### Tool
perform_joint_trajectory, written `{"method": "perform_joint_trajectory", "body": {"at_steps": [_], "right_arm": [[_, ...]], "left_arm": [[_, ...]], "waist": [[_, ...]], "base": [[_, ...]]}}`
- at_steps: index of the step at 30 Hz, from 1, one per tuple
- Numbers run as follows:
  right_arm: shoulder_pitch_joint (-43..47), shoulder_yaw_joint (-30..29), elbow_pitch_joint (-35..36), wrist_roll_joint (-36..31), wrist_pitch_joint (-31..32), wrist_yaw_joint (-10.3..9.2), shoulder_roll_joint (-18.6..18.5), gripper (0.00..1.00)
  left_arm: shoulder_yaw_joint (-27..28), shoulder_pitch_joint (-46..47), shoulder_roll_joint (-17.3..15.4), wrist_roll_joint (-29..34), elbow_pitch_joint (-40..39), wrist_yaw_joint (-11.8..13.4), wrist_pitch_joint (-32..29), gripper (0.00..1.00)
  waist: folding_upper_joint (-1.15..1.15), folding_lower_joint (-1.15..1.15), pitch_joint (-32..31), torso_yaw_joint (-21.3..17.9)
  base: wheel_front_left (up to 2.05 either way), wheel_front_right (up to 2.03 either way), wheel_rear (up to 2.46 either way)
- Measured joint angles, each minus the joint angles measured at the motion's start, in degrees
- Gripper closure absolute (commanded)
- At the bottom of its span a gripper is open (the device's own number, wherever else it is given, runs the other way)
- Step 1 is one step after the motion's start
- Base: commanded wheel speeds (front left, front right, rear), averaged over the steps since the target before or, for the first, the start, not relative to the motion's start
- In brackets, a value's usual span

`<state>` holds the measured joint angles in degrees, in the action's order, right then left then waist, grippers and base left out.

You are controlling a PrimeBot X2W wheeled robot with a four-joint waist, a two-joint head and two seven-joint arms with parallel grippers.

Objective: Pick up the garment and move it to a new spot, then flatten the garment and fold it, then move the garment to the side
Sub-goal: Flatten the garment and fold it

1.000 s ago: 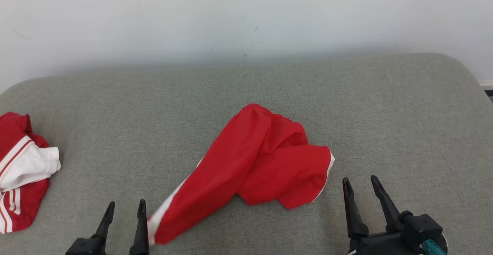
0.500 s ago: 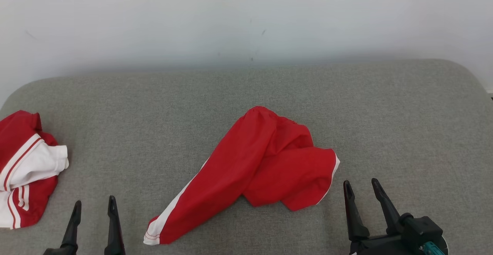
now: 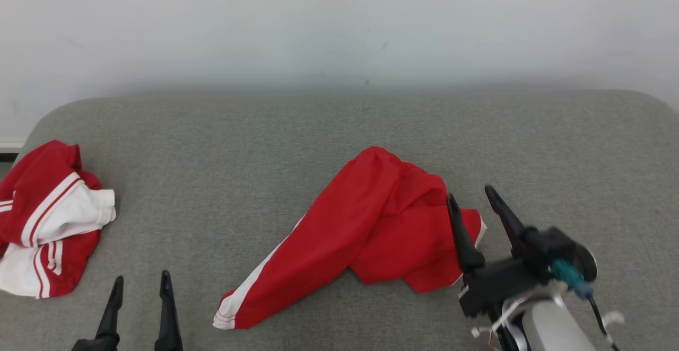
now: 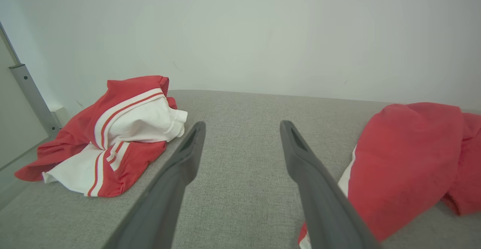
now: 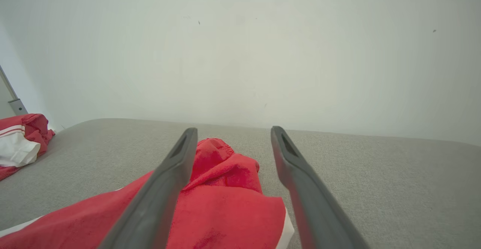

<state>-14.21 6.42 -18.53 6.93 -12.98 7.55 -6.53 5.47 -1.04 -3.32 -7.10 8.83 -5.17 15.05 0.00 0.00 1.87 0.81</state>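
Near the middle of the grey cushion (image 3: pixel 530 139), closer to its front edge than its back, the red garment (image 3: pixel 371 224) lies crumpled: one white-striped leg stretches toward the front-left, the other is bunched and doubled over on the right. That heap probably explains the right hand (image 3: pixel 469 193), which hovers over the garment's right hem with fingers spread wide and nothing between them, seemingly lined up to pinch the folded part and draw it flat. The left hand (image 3: pixel 141 277) waits low at the front edge, apart from the striped cuff, equally wide and empty. A second red-and-white garment (image 3: pixel 48 218) sits at the left edge.
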Motion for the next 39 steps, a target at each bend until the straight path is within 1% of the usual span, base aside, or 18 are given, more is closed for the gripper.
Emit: {"method": "perform_joint_trajectory", "body": {"at_steps": [9, 11, 12, 14, 16, 17, 21, 24, 29, 30, 31, 33, 35, 37, 39], "right_arm": [[-16.1, 4.2, -10.1, 1.0, 7.0, 0.0, -3.7, 0.0], [-19.2, 5.2, -13.2, 1.0, 9.0, 0.0, -4.7, 0.0], [-19.2, 5.2, -13.2, 1.0, 9.0, 0.0, -4.7, 0.0], [-23.0, 6.6, -18.1, 1.4, 11.3, 0.0, -5.3, 0.0], [-25.1, 7.5, -21.4, 2.2, 12.6, 0.0, -5.5, 0.0], [-25.1, 7.5, -21.4, 2.2, 12.6, 0.0, -5.5, 0.0], [-28.8, 8.8, -27.9, 2.9, 14.9, 0.0, -6.3, 0.0], [-30.9, 9.9, -32.9, 3.3, 17.3, 0.0, -6.3, 0.0], [-32.9, 10.5, -39.9, 4.6, 21.4, 0.0, -5.9, 0.0], [-33.1, 10.6, -41.0, 4.7, 22.2, 0.0, -5.8, 0.63], [-33.3, 10.5, -42.1, 5.2, 23.0, 0.0, -5.6, 1.0], [-33.6, 10.7, -43.4, 6.0, 23.4, 0.0, -5.2, 1.0], [-34.3, 10.9, -43.4, 6.3, 21.7, 0.0, -4.9, 1.0], [-35.2, 11.2, -43.2, 6.7, 19.3, 0.0, -4.7, 1.0], [-35.6, 11.4, -42.5, 6.7, 15.6, 0.0, -4.8, 1.0]], "left_arm": [[-2.5, 1.6, 0.3, -0.5, 0.2, -0.4, 0.0, 0.0], [-3.6, 1.9, 0.3, -1.3, 0.3, -0.4, 0.0, 0.0], [-3.6, 1.9, 0.3, -1.3, 0.3, -0.4, 0.0, 0.0], [-4.9, 2.5, 0.4, -2.5, 0.5, 0.0, 0.0, 0.0], [-5.8, 3.4, 0.4, -3.0, 0.7, 0.2, 0.0, 0.0], [-5.8, 3.4, 0.4, -3.0, 0.7, 0.2, 0.0, 0.0], [-7.9, 4.5, 0.4, -3.8, 1.1, 0.6, 0.0, 0.0], [-9.0, 5.1, 0.4, -4.3, 1.3, 1.1, 0.0, 0.0], [-9.9, 6.1, 0.4, -5.2, 1.9, 1.2, 0.0, 0.0], [-9.9, 6.1, 0.4, -5.3, 2.0, 1.2, 0.0, 0.0], [-9.8, 6.1, 0.4, -5.4, 2.0, 1.3, 0.0, 0.0], [-9.7, 6.1, 0.4, -5.4, 2.3, 1.3, 0.0, 0.0], [-9.5, 6.1, 0.4, -5.5, 2.2, 1.4, 0.0, 0.0], [-9.2, 6.1, 0.4, -5.6, 2.2, 1.4, 0.0, 0.0], [-9.0, 6.1, 0.4, -5.7, 2.2, 1.4, 0.0, 0.0]], "waist": [[0.0, 0.0, 0.8, 4.1], [0.0, 0.0, 1.3, 5.1], [0.0, 0.0, 1.3, 5.1], [0.0, 0.0, 2.2, 6.6], [0.0, 0.01, 2.9, 7.5], [0.0, 0.01, 2.9, 7.5], [0.0, 0.01, 4.2, 9.3], [0.0, 0.01, 5.1, 10.5], [0.0, 0.01, 6.1, 11.9], [0.0, 0.01, 6.1, 12.1], [0.01, 0.01, 6.1, 12.3], [0.01, 0.01, 5.8, 12.3], [0.0, 0.0, 5.5, 12.3], [0.0, 0.0, 5.4, 12.0], [0.01, 0.01, 5.4, 11.6]], "base": [[0.0, 0.0, 0.0], [0.0, 0.0, 0.0], [0.0, 0.0, 0.0], [0.0, 0.0, 0.0], [0.0, 0.0, 0.0], [0.0, 0.0, 0.0], [0.0, 0.0, 0.0], [0.0, 0.0, 0.0], [0.0, 0.0, 0.0], [0.0, 0.0, 0.0], [0.0, 0.0, 0.0], [0.0, 0.0, 0.0], [0.0, 0.0, 0.0], [0.0, 0.0, 0.0], [0.0, 0.0, 0.0]]}}
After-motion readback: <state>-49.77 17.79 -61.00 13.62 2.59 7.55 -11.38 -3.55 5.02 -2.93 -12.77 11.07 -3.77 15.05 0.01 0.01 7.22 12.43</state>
